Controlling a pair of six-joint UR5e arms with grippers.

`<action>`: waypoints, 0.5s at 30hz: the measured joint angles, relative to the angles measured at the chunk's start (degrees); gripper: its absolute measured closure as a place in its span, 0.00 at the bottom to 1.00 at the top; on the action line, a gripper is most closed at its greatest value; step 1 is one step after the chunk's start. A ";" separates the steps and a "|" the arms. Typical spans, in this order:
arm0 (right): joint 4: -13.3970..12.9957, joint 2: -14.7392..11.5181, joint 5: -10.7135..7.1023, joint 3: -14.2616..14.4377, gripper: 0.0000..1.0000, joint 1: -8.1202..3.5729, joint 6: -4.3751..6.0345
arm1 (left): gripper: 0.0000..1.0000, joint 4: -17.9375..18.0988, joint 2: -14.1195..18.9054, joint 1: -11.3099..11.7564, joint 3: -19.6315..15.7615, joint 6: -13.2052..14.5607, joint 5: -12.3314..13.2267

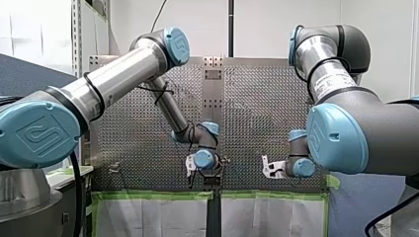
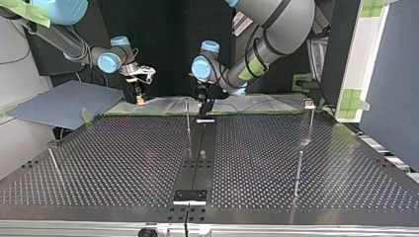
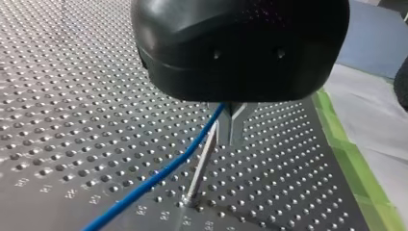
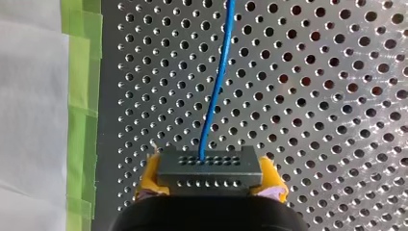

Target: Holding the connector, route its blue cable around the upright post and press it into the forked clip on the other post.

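At the front view's left, my left gripper (image 3: 231, 137) hangs with its metal fingers (image 3: 236, 129) pinched together, apparently on the blue cable (image 3: 159, 175), just beside the upright post (image 3: 202, 166). Further right, my right gripper (image 4: 210, 186) clamps the connector (image 4: 209, 166) between yellow pads (image 4: 150, 175). The cable runs straight ahead from it, so my left arm is nearer the post.

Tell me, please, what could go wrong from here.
The connector is pinched only between my right gripper's yellow pads; pulling the blue cable sideways might twist it loose. My left gripper hangs close to the thin post, so it might knock it, or the cable may slip past it.
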 joint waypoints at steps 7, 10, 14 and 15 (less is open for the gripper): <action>0.25 -0.01 -0.07 -0.38 1.00 -0.04 0.01 | 1.00 0.43 0.12 0.12 0.04 -0.09 -0.01; 0.40 -0.03 -0.10 -0.53 1.00 -0.01 0.01 | 1.00 1.00 0.10 0.20 0.04 -0.25 0.06; 0.58 -0.03 -0.19 -0.96 1.00 0.21 0.17 | 1.00 1.78 -0.01 0.54 0.04 -0.42 0.22; 0.65 -0.03 -0.19 -1.11 1.00 0.26 0.19 | 1.00 1.84 -0.03 0.64 0.01 -0.46 0.23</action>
